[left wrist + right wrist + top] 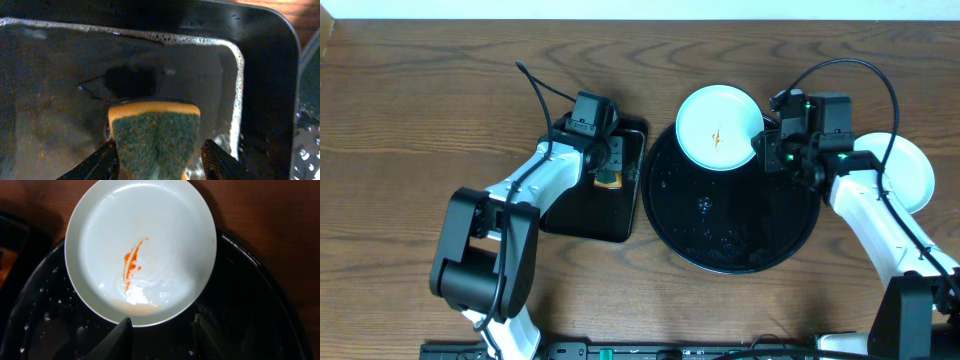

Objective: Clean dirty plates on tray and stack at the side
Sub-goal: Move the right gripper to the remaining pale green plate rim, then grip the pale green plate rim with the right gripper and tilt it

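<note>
Mint-white small round plastic plate (150,235) with an orange-red smear (131,265) at centre. It sits at the far edge of the large round glossy black tray (735,235) and partly overhangs the rim above the dark-brown wood-grain worktop (400,100). Second pale round plate (910,170) lies on bare worktop to the right of the tray, partly under the right arm; whether it is clean cannot be told.

Right claw (162,335): jaws spread, tips just short of the smeared plate's near rim; contact not resolvable.
Left claw (160,167): closing on a green-faced yellow sponge (155,135) over soapy water in the rectangular black tray (270,60).

Step judged: loading the sponge; smeared plate not yet scrubbed.

Risks:
- The plate overhangs and is unclamped, so sponge pressure on its far half could tip it or skate it off the wet tray.
- A dripping sponge carried across would wet the worktop.
- Both arms converge on one plate, so the claws could collide.
</note>
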Robot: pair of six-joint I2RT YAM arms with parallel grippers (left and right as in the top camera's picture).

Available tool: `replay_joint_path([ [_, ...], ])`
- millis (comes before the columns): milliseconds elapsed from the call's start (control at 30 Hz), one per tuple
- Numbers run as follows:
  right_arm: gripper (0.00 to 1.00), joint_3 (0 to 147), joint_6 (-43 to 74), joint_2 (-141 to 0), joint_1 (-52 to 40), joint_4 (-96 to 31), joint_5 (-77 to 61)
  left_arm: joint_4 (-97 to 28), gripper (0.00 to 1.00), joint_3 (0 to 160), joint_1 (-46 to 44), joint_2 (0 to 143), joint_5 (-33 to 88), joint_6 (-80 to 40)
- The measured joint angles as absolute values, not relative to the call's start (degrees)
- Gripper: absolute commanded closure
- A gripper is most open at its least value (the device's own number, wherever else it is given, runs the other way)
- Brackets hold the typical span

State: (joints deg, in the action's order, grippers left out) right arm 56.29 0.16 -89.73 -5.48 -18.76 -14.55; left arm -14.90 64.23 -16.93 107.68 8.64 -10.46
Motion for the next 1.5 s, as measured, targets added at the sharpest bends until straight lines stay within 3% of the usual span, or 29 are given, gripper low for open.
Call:
replay_joint_path([
  [33, 0.61, 56.29, 0.16, -90.04, -5.76, -18.59, -14.26, -14.06, 0.51, 64.23, -16.93, 108.16, 8.64, -10.46],
  [100, 0.61, 56.29, 0.23, -91.18, -6.28, -18.15, -13.69, -12.34, 0.92, 64.23, -16.91, 109.19, 8.62, -10.68],
  [267, 0.6, 56.29, 1.04, -95.35, -6.42, -16.01, -12.99, -10.09, 0.92, 64.23, -16.91, 109.75, 8.64, -10.41],
  [333, 0.56, 56.29, 1.91, -96.57, -6.39, -14.92, -12.86, -10.26, 0.54, 64.23, -16.91, 109.73, 8.64, -10.04],
  [367, 0.54, 56.29, 2.68, -97.17, -6.39, -14.26, -12.78, -10.55, 0.48, 64.23, -16.88, 109.73, 8.67, -10.26],
  [467, 0.53, 56.31, 5.28, -98.83, -6.35, -11.88, -12.38, -13.58, 0.46, 64.23, -16.78, 109.49, 8.62, -10.37],
  [667, 0.54, 56.31, 10.33, -103.26, -6.28, -8.67, -12.01, -19.64, 0.45, 64.23, -16.6, 108.51, 8.6, -10.44],
  [733, 0.59, 56.31, 11.42, -104.9, -6.28, -7.99, -11.97, -20.51, 0.45, 64.2, -16.62, 108.49, 8.62, -10.44],
  [933, 0.82, 56.49, 14.41, -107.57, -6.24, -6.94, -12.01, -20.69, 0.68, 64.23, -16.6, 108.42, 8.67, -10.57],
  [1067, 0.99, 56.53, 15.55, -107.63, -6.24, -6.96, -11.94, -20.78, 0.78, 64.23, -16.6, 108.42, 8.67, -10.44],
  [1233, 0.99, 57.04, 16.08, -107.63, -6.24, -9.37, -12.71, -21.28, 0.92, 64.2, -16.6, 108.29, 8.67, -10.5],
  [1467, 0.99, 58.35, 15.11, -106.78, -6.24, -16.95, -13.13, -22.44, 0.92, 64.23, -16.6, 108.2, 8.67, -10.39],
  [1500, 0.99, 58.35, 14.81, -106.43, -6.24, -18.41, -13.21, -22.57, 0.69, 64.23, -16.6, 108.2, 8.67, -10.37],
])
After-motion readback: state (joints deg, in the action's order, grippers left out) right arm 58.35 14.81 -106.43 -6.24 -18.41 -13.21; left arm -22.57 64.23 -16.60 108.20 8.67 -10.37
